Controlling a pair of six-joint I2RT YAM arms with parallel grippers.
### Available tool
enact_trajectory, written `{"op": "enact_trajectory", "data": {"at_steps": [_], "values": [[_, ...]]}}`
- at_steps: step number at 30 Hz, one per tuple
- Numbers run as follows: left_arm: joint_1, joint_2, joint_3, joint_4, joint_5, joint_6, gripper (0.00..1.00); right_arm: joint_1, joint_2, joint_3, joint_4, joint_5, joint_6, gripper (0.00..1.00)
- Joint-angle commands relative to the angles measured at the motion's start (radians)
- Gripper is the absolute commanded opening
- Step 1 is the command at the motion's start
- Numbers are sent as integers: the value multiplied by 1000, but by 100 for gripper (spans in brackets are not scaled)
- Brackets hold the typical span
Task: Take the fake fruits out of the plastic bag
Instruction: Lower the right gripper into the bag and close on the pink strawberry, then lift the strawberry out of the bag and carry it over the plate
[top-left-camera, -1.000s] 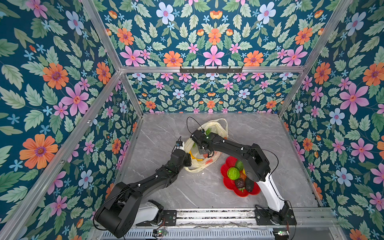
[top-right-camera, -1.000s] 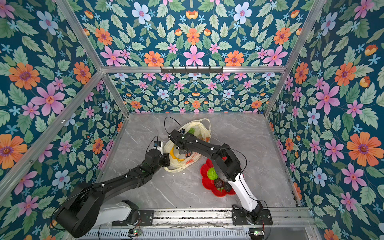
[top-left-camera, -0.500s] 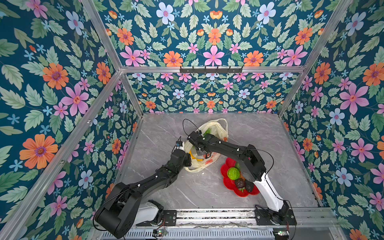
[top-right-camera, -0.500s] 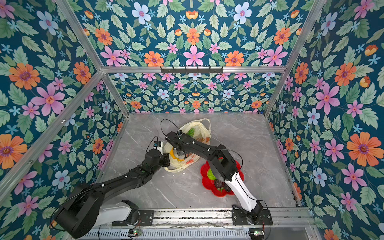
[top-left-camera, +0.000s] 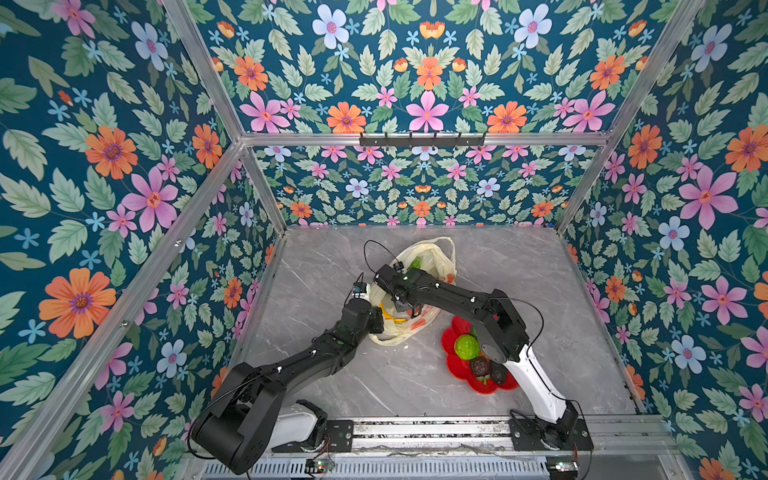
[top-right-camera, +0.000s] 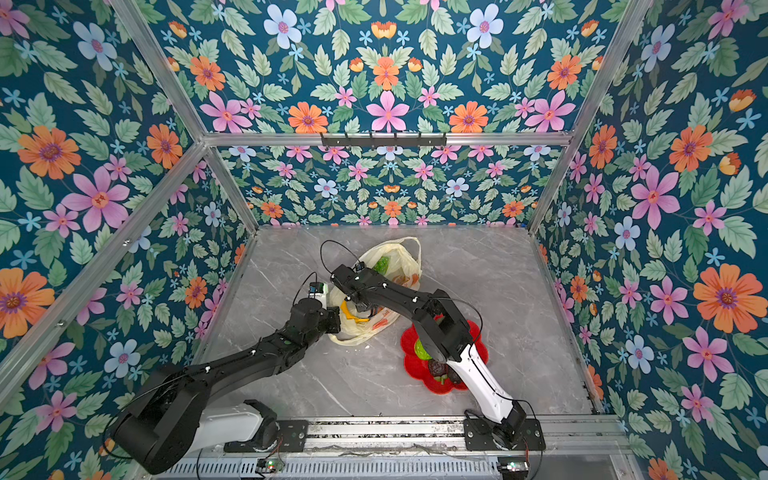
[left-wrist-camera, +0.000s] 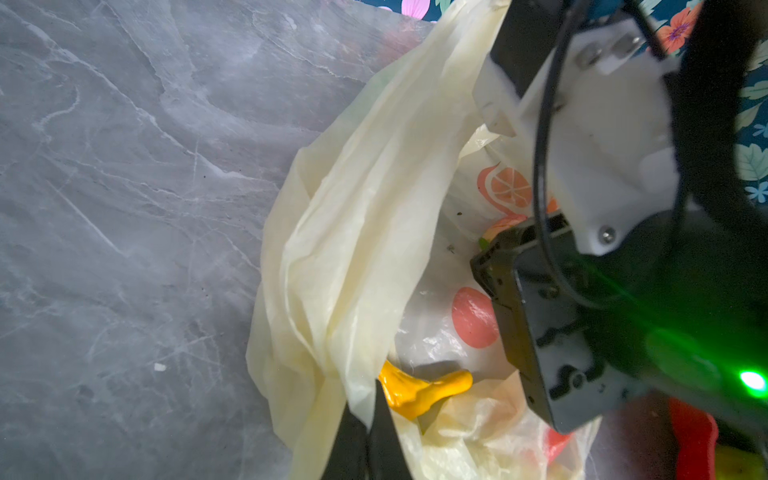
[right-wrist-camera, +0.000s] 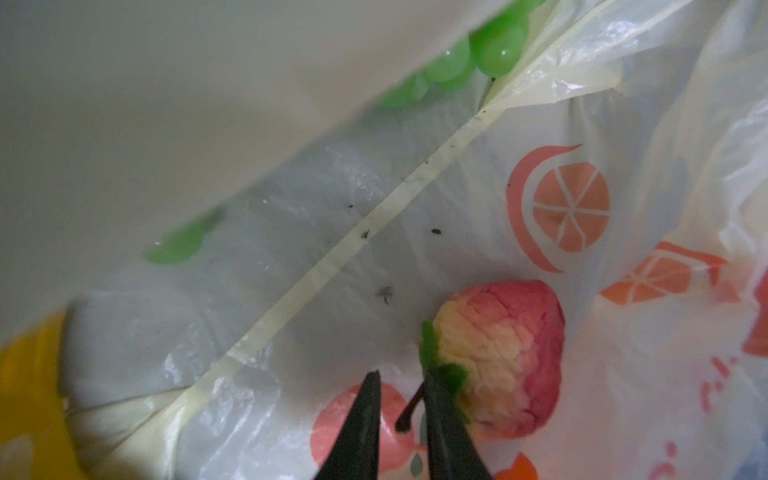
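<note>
The plastic bag (top-left-camera: 432, 257) (top-right-camera: 399, 257) lies crumpled at mid-table, its mouth held up. My left gripper (top-left-camera: 379, 322) (left-wrist-camera: 368, 415) is shut on the bag's cream rim. My right gripper (top-left-camera: 409, 309) (right-wrist-camera: 401, 376) reaches inside the bag. Its jaws stand a narrow gap apart, with the dark stem of a red-and-yellow fake fruit (right-wrist-camera: 507, 353) between them. A yellow banana (left-wrist-camera: 419, 390) (top-right-camera: 349, 311) lies in the bag next to the left fingers. Green grapes (right-wrist-camera: 494, 58) (top-left-camera: 415, 264) sit deeper in.
A red flower-shaped plate (top-left-camera: 451, 336) (top-right-camera: 478, 353) stands to the right of the bag, partly under my right arm. It holds a bumpy green ball (top-left-camera: 466, 347) and dark brown pieces (top-left-camera: 480, 366). Floral walls enclose the grey marble table (top-left-camera: 332, 374).
My right gripper's jaws have narrowed around the fruit's stem, and the arm has shifted slightly inside the bag. The left gripper has kept its hold on the rim.
</note>
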Motion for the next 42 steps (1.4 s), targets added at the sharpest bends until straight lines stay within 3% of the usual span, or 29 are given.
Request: {"op": "enact_trajectory", "data": {"at_steps": [1, 24, 42], "values": [[-1, 1, 4, 19, -4, 8, 1, 3, 4, 6, -27, 27, -2, 20], [-1, -2, 2, 24, -2, 6, 2, 9, -46, -18, -25, 57, 1, 8], [-1, 1, 7, 22, -11, 9, 2, 9, -360, -288, 117, -97, 29, 2]]}}
